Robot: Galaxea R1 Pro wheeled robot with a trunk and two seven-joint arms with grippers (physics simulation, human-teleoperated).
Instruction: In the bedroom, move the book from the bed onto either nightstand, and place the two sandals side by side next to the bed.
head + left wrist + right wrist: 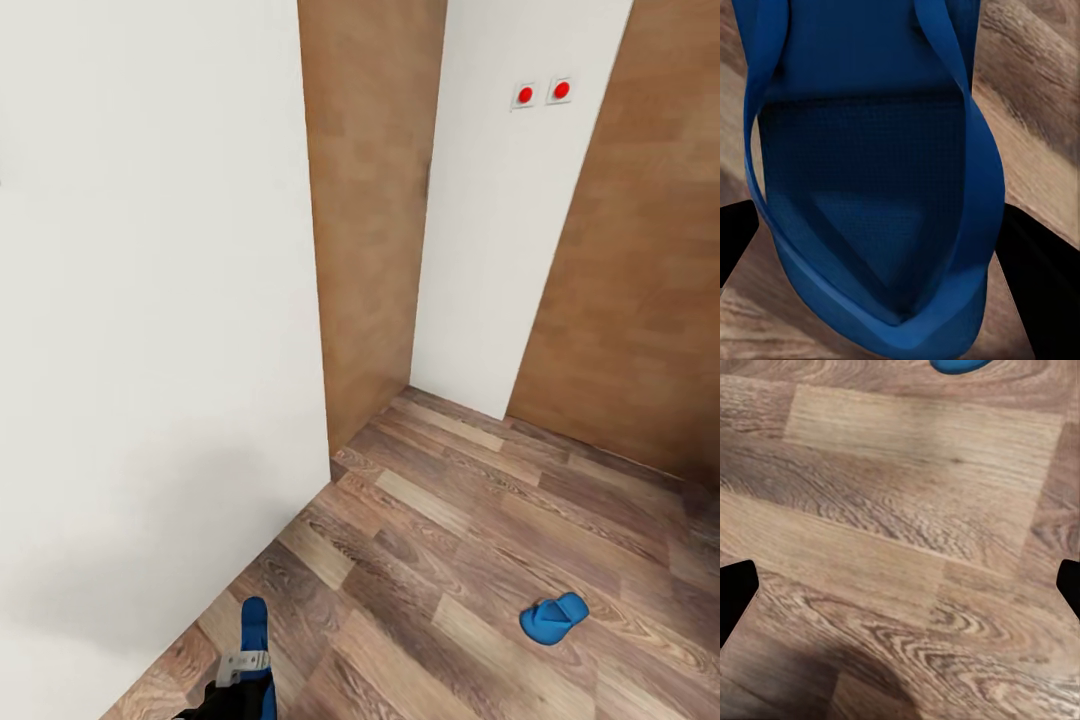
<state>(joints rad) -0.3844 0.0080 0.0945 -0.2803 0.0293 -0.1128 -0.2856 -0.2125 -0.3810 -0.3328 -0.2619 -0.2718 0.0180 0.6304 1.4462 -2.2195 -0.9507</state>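
Sandals are sitting well apart at this moment: one blue flip-flop (256, 640) is being carried in the left gripper (243, 668) at the bottom edge of the head view, just beside the white wall (150, 330), while the other sandal (553, 617) is lying alone on the wood-plank floor (450, 540) toward the right. The left gripper's fingers are clamping the sole, presumably so the shoe is riding clear of the floor on the way to the bed. The left wrist view is showing the strap (975, 142) and textured footbed (862, 187) close up, which the head view is not resolving. The right gripper (900, 585) is hanging wide and empty over bare planks, with a sliver of blue (958, 365) at the frame's edge.
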